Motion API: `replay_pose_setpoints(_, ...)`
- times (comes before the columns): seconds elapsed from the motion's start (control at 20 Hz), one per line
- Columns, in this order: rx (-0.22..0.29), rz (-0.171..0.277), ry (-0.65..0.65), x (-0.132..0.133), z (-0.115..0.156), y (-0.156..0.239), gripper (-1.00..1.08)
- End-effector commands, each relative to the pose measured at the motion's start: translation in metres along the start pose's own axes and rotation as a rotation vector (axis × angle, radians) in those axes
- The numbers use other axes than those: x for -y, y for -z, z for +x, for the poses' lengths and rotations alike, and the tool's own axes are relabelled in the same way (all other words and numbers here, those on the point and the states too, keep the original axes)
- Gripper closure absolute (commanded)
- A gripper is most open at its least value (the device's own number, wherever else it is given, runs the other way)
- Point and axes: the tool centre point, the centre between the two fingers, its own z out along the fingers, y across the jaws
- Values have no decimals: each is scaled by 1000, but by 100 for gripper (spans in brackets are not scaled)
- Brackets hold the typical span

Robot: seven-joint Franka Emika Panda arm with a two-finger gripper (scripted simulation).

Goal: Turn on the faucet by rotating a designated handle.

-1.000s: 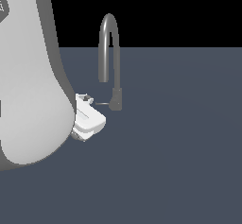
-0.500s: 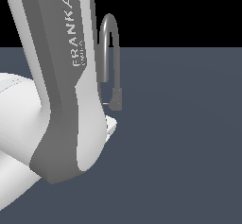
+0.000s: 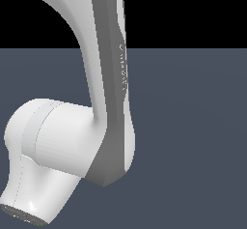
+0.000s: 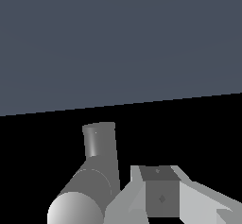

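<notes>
We are looking from the wrist view at the faucet [image 4: 97, 171], a grey pipe right beside a pale blocky part that may be our gripper [image 4: 163, 197]. We cannot tell if it is open. The handle is not showing. Our arm [image 3: 108, 102] is hiding everything outside.

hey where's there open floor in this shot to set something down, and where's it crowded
In the exterior view, bare dark floor lies open to the right of the robot arm. The left and middle are crowded: the arm fills them and hides the faucet. In the wrist view, the faucet sits close beside the gripper.
</notes>
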Motion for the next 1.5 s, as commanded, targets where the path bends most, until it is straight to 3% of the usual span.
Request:
replay_pose_setpoints(0.0, 4, -28, 29, 3, 5, -4, 108)
replay_pose_setpoints(0.4, 12, -81, 87, 8, 13, -13, 108)
replay_pose_setpoints(0.9, 14, -90, 97, 9, 15, -15, 108)
replay_pose_setpoints(1.45, 14, -90, 97, -8, -23, -13, 108)
